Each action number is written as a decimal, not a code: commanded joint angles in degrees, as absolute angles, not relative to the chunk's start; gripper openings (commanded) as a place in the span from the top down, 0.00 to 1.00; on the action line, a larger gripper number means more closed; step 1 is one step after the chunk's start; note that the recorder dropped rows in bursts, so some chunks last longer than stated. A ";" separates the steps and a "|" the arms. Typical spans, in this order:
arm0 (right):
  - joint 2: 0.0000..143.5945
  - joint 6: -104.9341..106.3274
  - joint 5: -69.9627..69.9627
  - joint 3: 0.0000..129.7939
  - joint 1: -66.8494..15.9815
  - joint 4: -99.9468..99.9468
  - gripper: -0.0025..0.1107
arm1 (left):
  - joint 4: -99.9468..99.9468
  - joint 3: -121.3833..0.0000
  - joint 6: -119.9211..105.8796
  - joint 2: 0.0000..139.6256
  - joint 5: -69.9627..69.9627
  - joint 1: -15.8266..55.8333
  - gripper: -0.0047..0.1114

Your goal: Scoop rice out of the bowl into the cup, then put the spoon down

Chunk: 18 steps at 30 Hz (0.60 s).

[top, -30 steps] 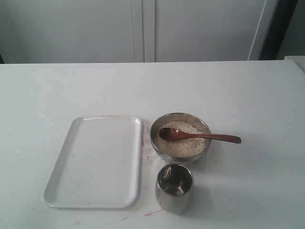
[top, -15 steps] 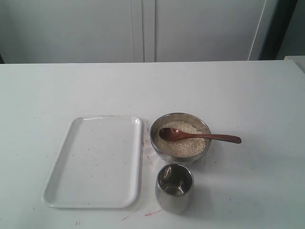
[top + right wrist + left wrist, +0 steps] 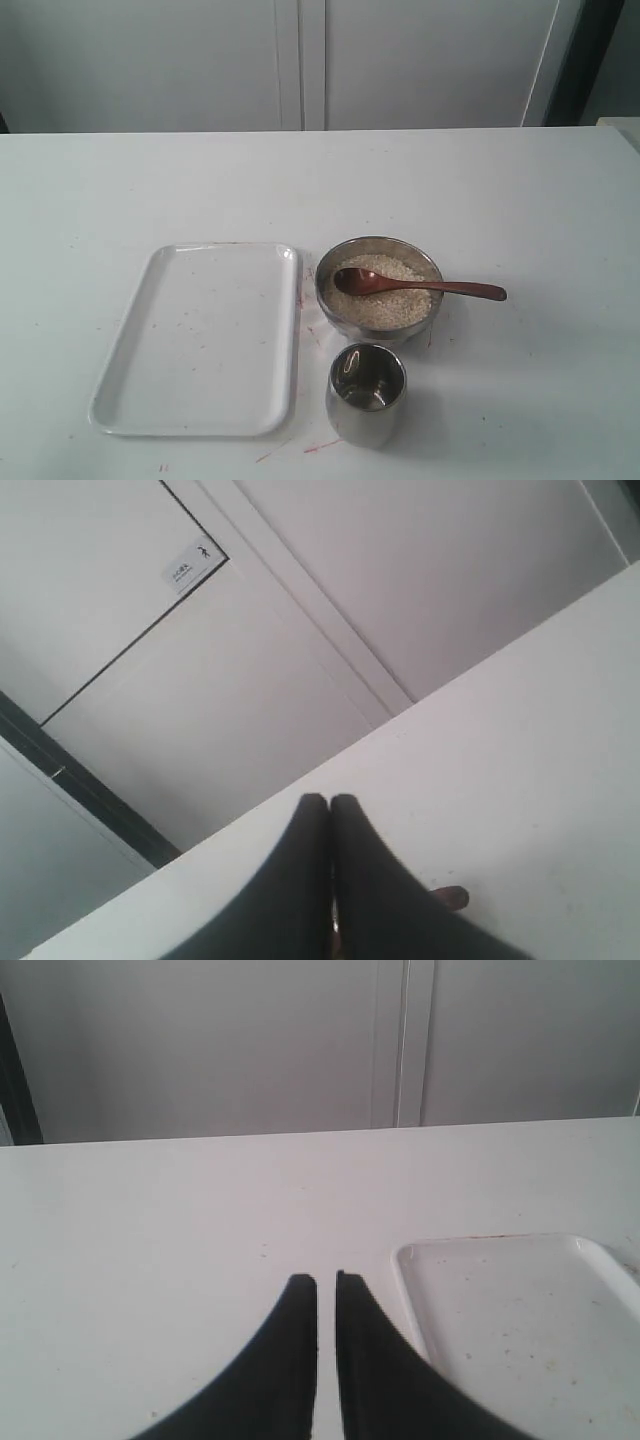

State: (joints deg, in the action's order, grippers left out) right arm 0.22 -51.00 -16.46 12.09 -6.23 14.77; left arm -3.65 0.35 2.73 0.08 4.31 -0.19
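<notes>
While left pincer (image 3: 326, 1282) is open and right pincer (image 3: 330, 802) is pressed shut, a tray (image 3: 200, 340) lies beside the bowl (image 3: 322, 292).

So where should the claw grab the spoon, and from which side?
Grip the spoon by its slim handle end, which juts past the rim of the bowl to the right in the exterior view. The head lies on the rice, so the right claw should probably come down from above on that side.

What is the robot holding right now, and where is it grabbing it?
Nothing. The spoon rests on the rice in the bowl, untouched. The left end effector is open and the right end effector is shut, and both are empty.
</notes>
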 commanded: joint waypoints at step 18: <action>68.18 12.82 -66.18 71.31 -30.84 5.48 0.98 | -3.83 0.00 2.81 0.00 4.55 0.17 0.84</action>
State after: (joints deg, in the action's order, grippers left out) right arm 63.94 9.35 -64.97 70.06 -28.67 5.71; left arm -3.65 0.35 2.73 0.08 4.31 -0.19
